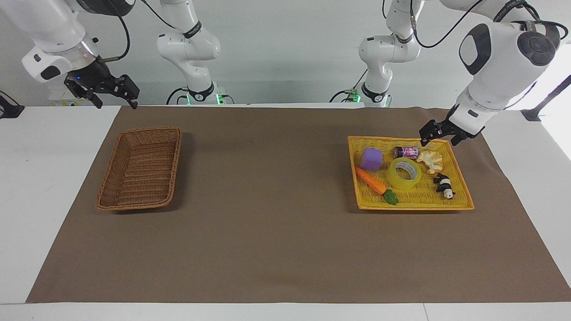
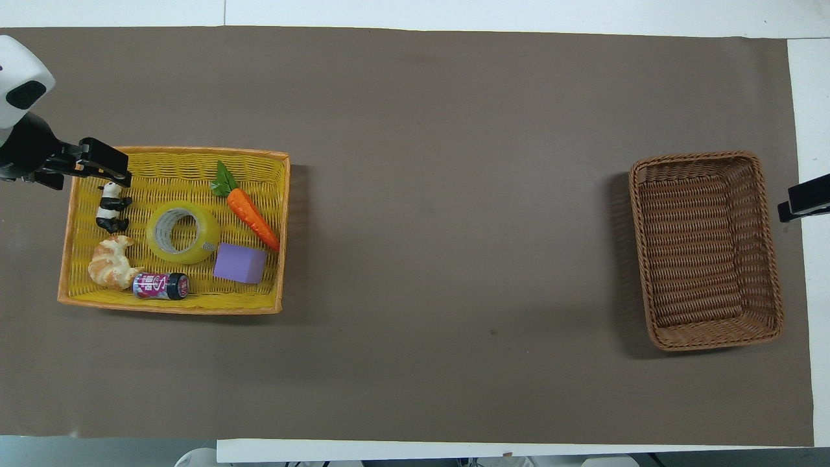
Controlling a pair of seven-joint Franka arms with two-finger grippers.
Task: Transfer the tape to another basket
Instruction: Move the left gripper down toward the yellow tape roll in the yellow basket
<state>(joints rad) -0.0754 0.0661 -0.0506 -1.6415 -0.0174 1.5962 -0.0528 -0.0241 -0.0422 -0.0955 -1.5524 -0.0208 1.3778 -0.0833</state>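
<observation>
The tape, a yellow translucent roll with a white core, lies flat in the middle of the yellow-orange tray at the left arm's end of the table. My left gripper hangs open above that tray's outer edge, apart from the tape and holding nothing. The dark brown wicker basket stands at the right arm's end with nothing in it. My right gripper waits open in the air beside the basket's outer edge.
Around the tape in the tray lie a purple cube, a toy carrot, a panda figure, a croissant and a small can. A brown mat covers the table between the two containers.
</observation>
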